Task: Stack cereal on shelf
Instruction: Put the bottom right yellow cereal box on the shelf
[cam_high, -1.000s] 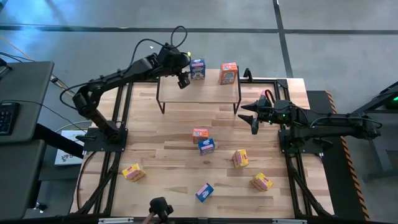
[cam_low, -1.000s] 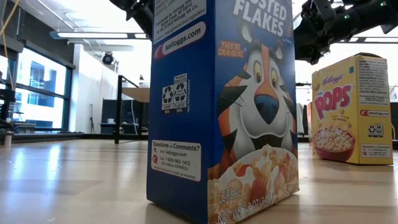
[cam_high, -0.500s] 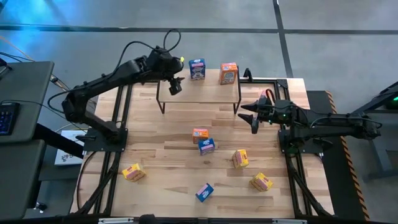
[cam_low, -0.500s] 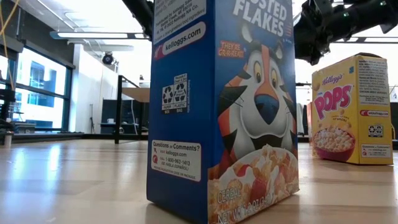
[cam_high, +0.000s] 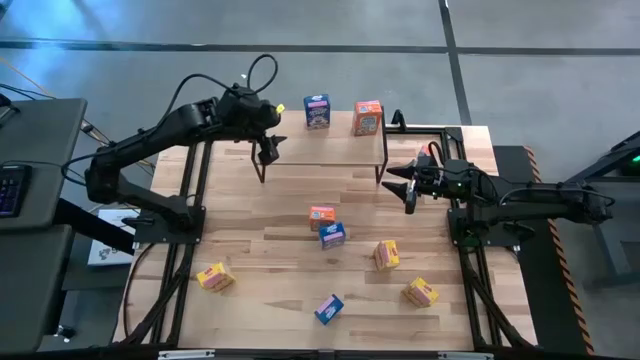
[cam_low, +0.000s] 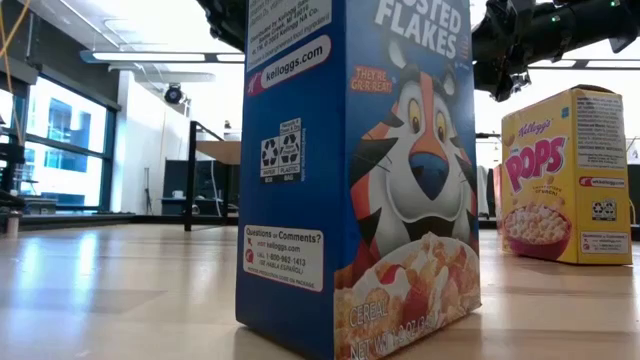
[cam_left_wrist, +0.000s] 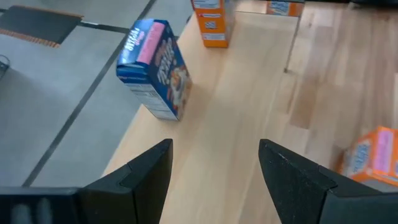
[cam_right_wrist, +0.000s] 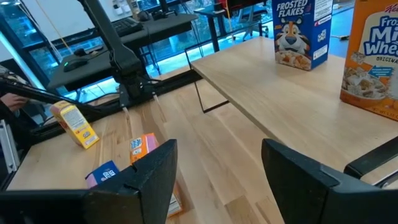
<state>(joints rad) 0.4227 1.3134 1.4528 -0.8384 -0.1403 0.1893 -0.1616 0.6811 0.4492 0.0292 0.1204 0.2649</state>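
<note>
The table (cam_high: 300, 250) carried the shelf (cam_high: 340, 150) along its far edge, and on the shelf's plank top a blue cereal box (cam_high: 317, 111) and an orange cereal box (cam_high: 367, 117) stood upright, a little apart. Seven further boxes were scattered over the table: an orange box (cam_high: 321, 216) touching a blue box (cam_high: 333, 235) near the middle, a yellow box (cam_high: 387, 255) and another yellow box (cam_high: 421, 292) toward the right, a blue box (cam_high: 328, 308) by the near edge, a yellow box (cam_high: 214, 277) at the left, and an orange box past the shelf's right end. The left gripper (cam_high: 267, 152) was held over the shelf's left end, fingers parted and empty. The right gripper (cam_high: 409, 187) was held just off the shelf's right end, likewise spread with nothing between its fingers.

A shelved box could be toppled if either arm swung low across the plank, and the touching pair at the middle could be dragged together by a careless grasp.

Only eight boxes were made out from above; a ninth, orange, was mostly hidden by the right arm. The low view was largely blocked by one blue box close to the lens.
</note>
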